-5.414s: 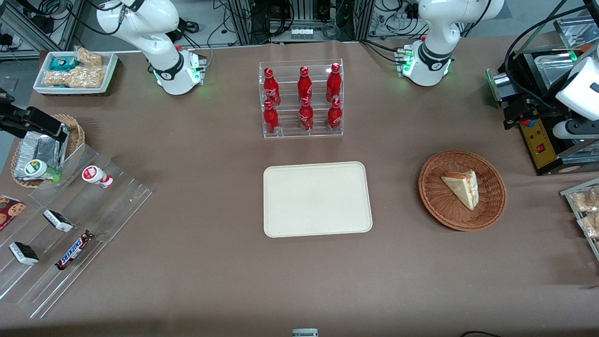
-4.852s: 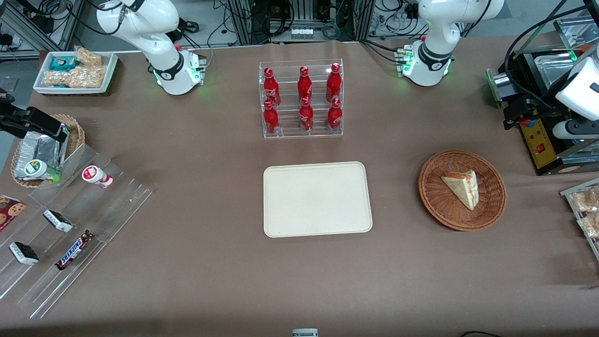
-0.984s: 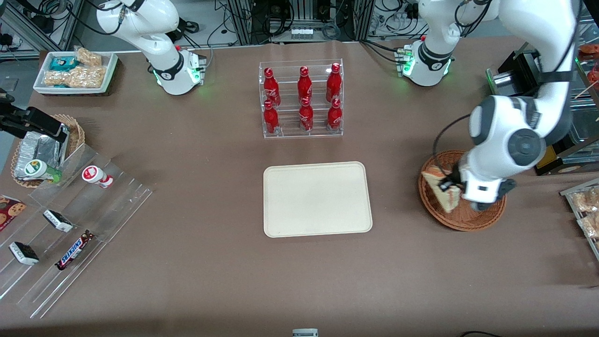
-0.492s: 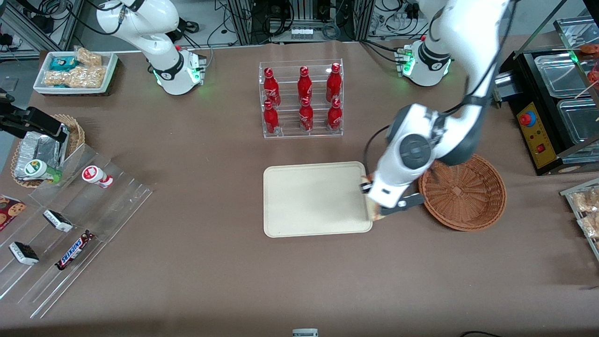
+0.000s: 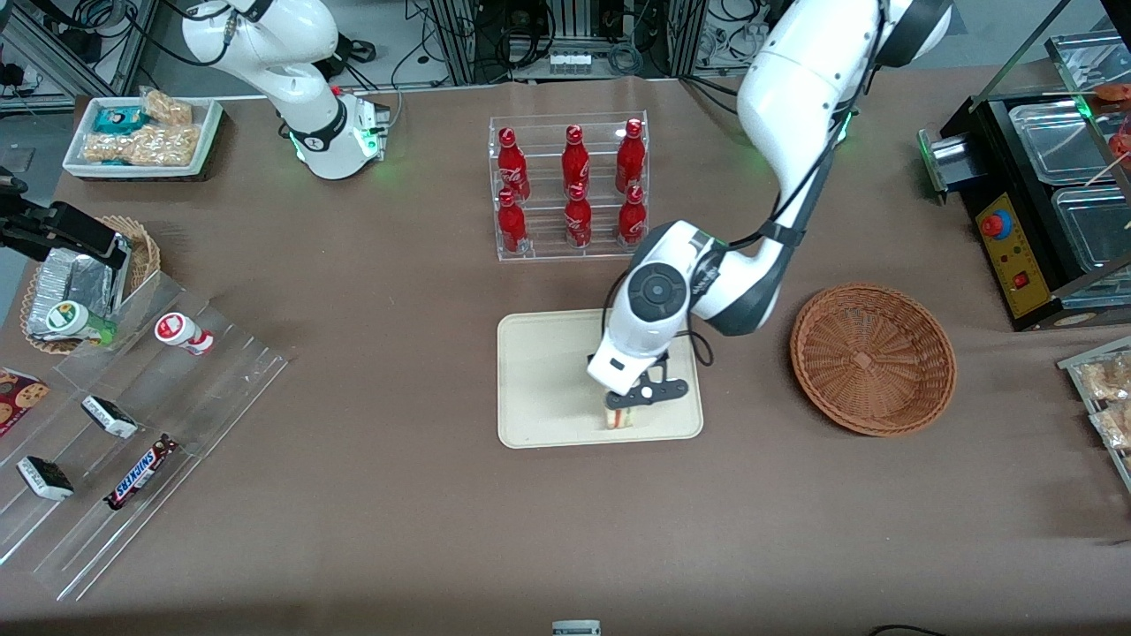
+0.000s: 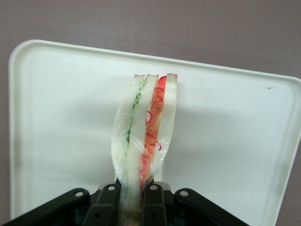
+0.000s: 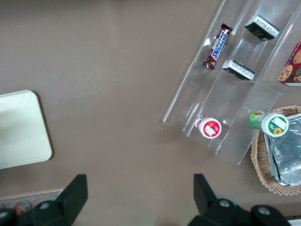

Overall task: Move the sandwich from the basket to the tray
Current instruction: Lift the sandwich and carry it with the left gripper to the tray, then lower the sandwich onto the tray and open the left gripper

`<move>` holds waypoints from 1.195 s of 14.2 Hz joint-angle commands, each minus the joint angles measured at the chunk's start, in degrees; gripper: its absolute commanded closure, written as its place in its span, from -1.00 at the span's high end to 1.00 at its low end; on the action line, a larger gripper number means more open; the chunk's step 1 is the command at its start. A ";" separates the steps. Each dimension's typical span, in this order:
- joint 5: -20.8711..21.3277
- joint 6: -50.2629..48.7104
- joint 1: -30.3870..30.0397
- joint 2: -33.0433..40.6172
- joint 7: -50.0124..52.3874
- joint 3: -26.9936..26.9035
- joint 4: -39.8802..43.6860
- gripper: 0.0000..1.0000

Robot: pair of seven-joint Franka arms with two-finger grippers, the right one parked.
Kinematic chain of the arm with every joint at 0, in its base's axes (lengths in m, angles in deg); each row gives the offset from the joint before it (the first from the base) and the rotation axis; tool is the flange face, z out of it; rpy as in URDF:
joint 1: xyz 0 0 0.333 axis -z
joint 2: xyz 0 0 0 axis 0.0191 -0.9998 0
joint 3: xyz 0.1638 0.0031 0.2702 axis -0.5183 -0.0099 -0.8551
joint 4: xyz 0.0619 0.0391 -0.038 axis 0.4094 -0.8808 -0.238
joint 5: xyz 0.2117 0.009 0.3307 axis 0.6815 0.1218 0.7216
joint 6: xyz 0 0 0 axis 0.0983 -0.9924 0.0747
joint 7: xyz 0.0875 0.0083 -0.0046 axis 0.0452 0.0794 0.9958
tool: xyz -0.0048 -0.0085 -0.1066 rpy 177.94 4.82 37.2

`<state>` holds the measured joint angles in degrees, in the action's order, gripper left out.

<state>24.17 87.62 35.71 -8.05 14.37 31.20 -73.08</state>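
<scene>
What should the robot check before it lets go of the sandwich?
1. Gripper holds the sandwich firmly: ok, fingers pinch one end.
2. Sandwich is over the tray, not the table: ok.
3. Tray spot under the sandwich is bare: ok.
4. Sandwich already touches the tray: cannot tell.
5. Sandwich sits away from the tray's rim: not ok; in the front view it is close to the edge nearest that camera.
6. Basket has nothing left in it: ok.
</scene>
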 commanded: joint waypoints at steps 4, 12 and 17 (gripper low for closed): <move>-0.16 0.61 3.27 -2.12 2.05 -0.89 1.80 -0.84; -0.16 1.58 3.97 -1.69 4.78 -0.97 1.79 1.00; 0.80 -4.81 3.79 7.88 4.42 -1.24 1.45 1.00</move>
<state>24.26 86.84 39.01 -5.50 17.74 30.47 -70.12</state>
